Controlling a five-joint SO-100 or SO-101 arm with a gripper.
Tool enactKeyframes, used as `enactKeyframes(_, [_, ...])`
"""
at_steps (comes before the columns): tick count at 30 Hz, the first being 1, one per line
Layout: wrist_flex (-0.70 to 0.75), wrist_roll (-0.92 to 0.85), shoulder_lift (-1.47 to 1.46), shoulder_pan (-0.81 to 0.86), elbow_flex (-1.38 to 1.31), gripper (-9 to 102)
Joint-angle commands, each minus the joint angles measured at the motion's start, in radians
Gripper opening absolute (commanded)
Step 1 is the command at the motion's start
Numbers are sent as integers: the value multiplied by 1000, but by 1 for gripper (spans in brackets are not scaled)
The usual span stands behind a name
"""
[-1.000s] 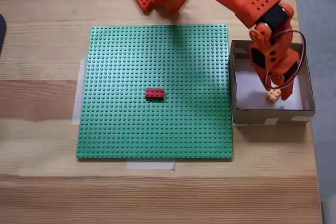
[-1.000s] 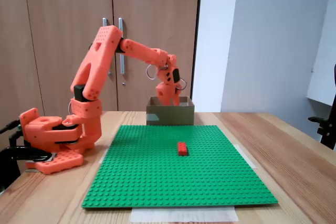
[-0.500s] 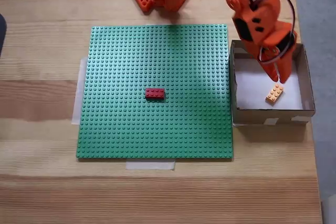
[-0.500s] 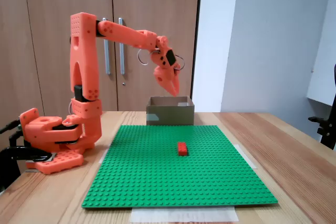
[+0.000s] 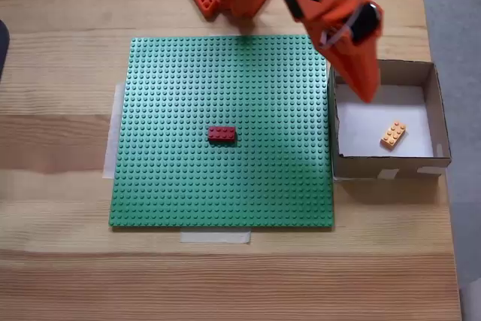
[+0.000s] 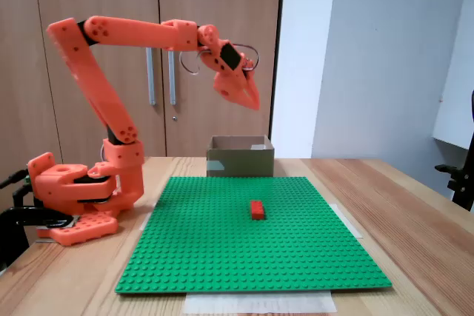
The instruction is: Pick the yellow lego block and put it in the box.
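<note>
Up and away from the box (image 5: 436, 157) the arm has swung since a moment ago, its gripper (image 5: 366, 94) now hanging high above the near wall, jaws drawn together to a point with nothing between them. Left behind, the yellow block (image 5: 393, 134) lies flat on the white floor, so the drop looks done, while the red brick (image 5: 221, 134) sits untouched on the green plate (image 5: 180, 80).
</note>
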Motion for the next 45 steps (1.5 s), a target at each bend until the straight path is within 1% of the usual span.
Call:
enactKeyframes(1, [-57,-12,149,63,48,-1])
enactKeyframes(7, [-103,-6,308,184,141,-1])
enactKeyframes(13, [-244,25,426,328,249,-1])
enactKeyframes(16, [-265,41,472,387,282,-1])
enactKeyframes(25, [-262,120,621,511,448,-1])
enactKeyframes(31, [-242,144,787,534,630,-1])
enactKeyframes(37, [-173,166,928,560,759,-1])
enactKeyframes(40, [-150,170,966,575,801,-1])
enactKeyframes(45, [-160,161,999,595,879,-1])
